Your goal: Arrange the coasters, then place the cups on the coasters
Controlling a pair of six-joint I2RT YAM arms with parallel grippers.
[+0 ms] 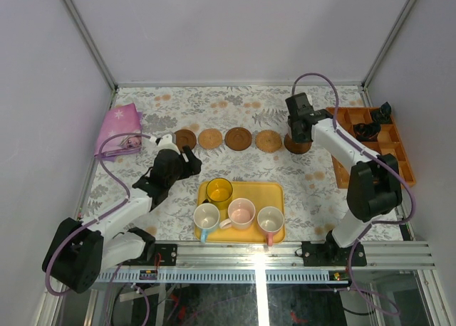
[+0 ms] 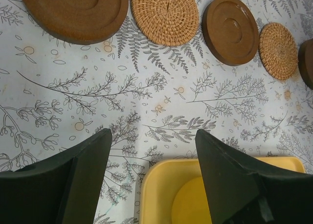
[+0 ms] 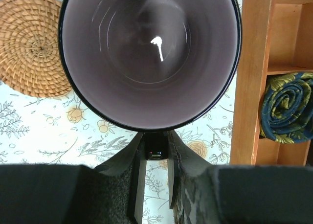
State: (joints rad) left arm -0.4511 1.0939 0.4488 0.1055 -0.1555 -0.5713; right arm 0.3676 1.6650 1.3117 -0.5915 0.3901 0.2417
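A: What is the right end effector (image 3: 155,141) gripping?
B: It is clamping the grey-purple cup (image 3: 146,53) at its near side, holding it upright, probably so it lands centred on the end dark coaster (image 1: 297,146); contact I cannot tell.
A: The left end effector (image 2: 154,136)?
B: Its fingers (image 2: 68,185) are standing apart, empty, hovering just beyond the yellow tray (image 2: 156,177) where four cups (image 1: 241,212) are waiting. The wooden organiser (image 3: 249,72) is crowding the right.

The left arm (image 1: 121,212) reaches forward and inward from its base, its left gripper (image 2: 152,136) angled downward, fingers spread wide with nothing between them. The right arm (image 1: 349,151) stretches forward with elbow raised, its right gripper (image 3: 155,145) pinched narrowly on the grey-purple cup (image 3: 151,57) by its handle.
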